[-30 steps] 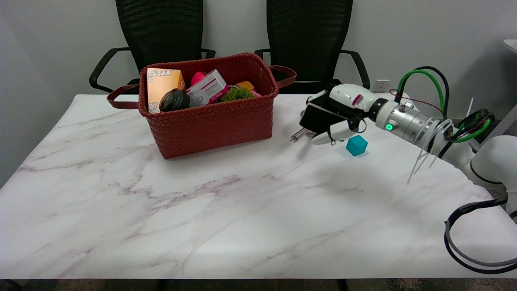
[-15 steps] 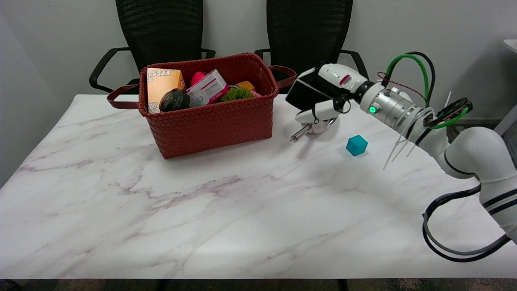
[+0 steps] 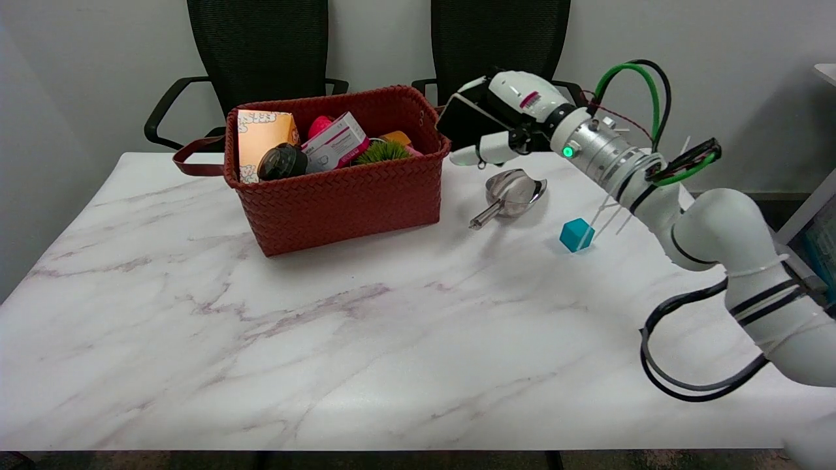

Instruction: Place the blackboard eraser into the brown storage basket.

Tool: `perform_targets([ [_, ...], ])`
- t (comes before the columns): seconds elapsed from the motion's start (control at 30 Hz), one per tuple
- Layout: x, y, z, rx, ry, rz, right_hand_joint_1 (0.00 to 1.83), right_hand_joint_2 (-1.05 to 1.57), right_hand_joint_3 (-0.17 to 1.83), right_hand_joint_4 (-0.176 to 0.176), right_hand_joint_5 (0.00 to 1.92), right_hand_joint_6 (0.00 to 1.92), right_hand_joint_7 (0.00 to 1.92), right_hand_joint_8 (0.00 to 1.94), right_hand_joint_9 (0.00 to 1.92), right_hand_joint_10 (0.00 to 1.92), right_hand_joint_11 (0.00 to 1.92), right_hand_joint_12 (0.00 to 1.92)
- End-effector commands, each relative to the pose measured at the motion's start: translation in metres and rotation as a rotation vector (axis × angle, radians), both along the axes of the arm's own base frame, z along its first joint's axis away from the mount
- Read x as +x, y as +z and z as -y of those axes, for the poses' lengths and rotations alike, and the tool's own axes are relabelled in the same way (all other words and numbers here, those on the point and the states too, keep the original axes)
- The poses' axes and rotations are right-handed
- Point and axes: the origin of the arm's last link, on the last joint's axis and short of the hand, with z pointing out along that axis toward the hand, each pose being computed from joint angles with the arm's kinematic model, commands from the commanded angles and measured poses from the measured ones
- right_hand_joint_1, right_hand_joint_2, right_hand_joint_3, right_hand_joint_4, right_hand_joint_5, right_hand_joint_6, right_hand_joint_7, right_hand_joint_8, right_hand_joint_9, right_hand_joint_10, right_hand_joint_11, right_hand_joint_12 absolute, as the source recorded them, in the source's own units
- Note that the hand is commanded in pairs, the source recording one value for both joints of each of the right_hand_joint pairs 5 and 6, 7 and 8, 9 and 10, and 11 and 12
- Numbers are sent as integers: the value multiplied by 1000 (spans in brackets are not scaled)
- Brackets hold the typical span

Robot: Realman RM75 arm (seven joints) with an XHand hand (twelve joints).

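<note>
Fig.: head view, marble table point(image 3: 366, 365) w/ woven basket and your working arm.

Your right hand point(image 3: 496, 127) is raised off the table at approx. 1 o'clock from table centre, just beside the basket's right end wall and roughly level w/ its rim. Fingers are clenched around the blackboard eraser point(image 3: 462, 122): it shows as a flat black slab w/ a thin pale edge along its top, tilted, its broad dark face turned toward the basket. White fingertips point(image 3: 473, 155) curl under its lower edge; how far the thumb wraps behind it can't be told.

The eraser is in the air, held clear of the table, at 3 o'clock from the brown storage basket point(image 3: 346, 196) and not yet over its opening.

Basket: reddish-brown weave, rectangular, strap handles at both ends, sitting at approx. 11 o'clock on the table. Inside it: an orange carton point(image 3: 261, 140), a dark round jar point(image 3: 282, 162), a white-and-pink box point(image 3: 336, 143), a pink item point(image 3: 319, 125) and a green tufted item point(image 3: 382, 152).

On the table below your hand lies a metal scoop point(image 3: 513, 196), handle pointing to 8 o'clock. A teal cube point(image 3: 577, 235) sits at 4 o'clock from the scoop, apart from it.

Two black office chairs point(image 3: 261, 52) stand behind the table at 12 o'clock.
</note>
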Motion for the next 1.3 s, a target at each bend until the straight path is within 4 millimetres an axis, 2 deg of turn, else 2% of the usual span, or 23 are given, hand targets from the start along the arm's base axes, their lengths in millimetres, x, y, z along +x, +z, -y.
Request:
perform_targets([
  [0.03, 9, -60, 46, -11, 83, -36, 968, 1135, -172, 0, 838, 838, 1487, 1487, 1404, 1404, 1672, 1672],
  [0.3, -4, -79, 68, -17, 54, -47, 964, 1123, -174, 0, 836, 836, 1472, 1472, 1395, 1395, 1666, 1666],
  [0.83, 10, -114, 109, -45, 76, -129, 956, 1233, -175, 0, 891, 891, 1496, 1496, 1422, 1422, 1681, 1681],
  [1.1, 7, -107, 122, -74, 40, -126, 935, 1261, -175, 0, 903, 903, 1499, 1499, 1424, 1424, 1681, 1681],
  [1.3, -3, -104, 127, -82, 3, -126, 930, 1262, -175, 0, 905, 905, 1500, 1500, 1416, 1416, 1673, 1673],
])
